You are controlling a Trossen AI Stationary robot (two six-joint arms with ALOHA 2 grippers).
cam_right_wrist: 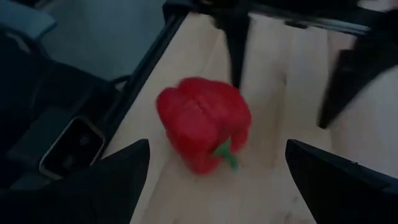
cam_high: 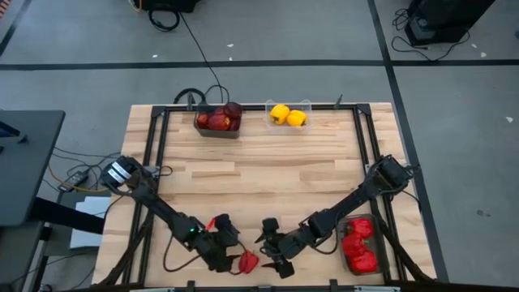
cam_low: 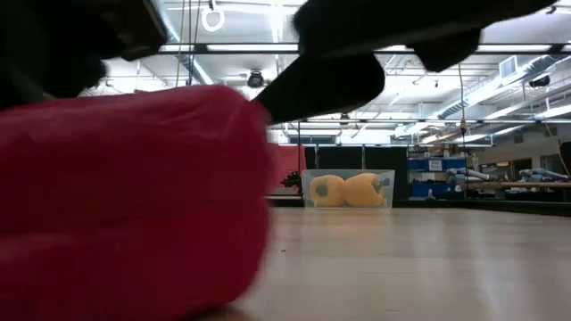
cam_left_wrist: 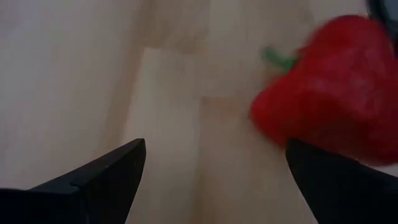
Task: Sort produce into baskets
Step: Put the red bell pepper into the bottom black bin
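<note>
Both grippers sit low at the near edge of the table, fingers spread wide and holding nothing — the left gripper (cam_high: 233, 251) just beside a loose red bell pepper (cam_high: 248, 261), the right gripper (cam_high: 272, 255) on the pepper's other side, pointed at it. From the left wrist the pepper (cam_left_wrist: 333, 118) lies on bare wood off the tip of one finger, green stem showing; from the right wrist it (cam_right_wrist: 204, 122) lies on its side near the table's edge, apart from both fingers. Surface is a pale butcher-block table (cam_high: 259, 170) framed by black rails, standing on grey floor with cables trailing behind. The low view is half filled by the pepper (cam_low: 125, 196) up close; beyond it a long workshop hall with ceiling strip lights and benches. Containers: a dark grey bin (cam_high: 217, 122) at the far edge holds dark maroon round fruits (cam_high: 227, 113); a clear bin (cam_high: 288, 118) beside it holds two yellow bell peppers (cam_high: 287, 115) — also seen across the table in the low view (cam_low: 348, 189). A third bin (cam_high: 359, 245) at the near right, beside the right arm, holds several red peppers (cam_high: 359, 247).
</note>
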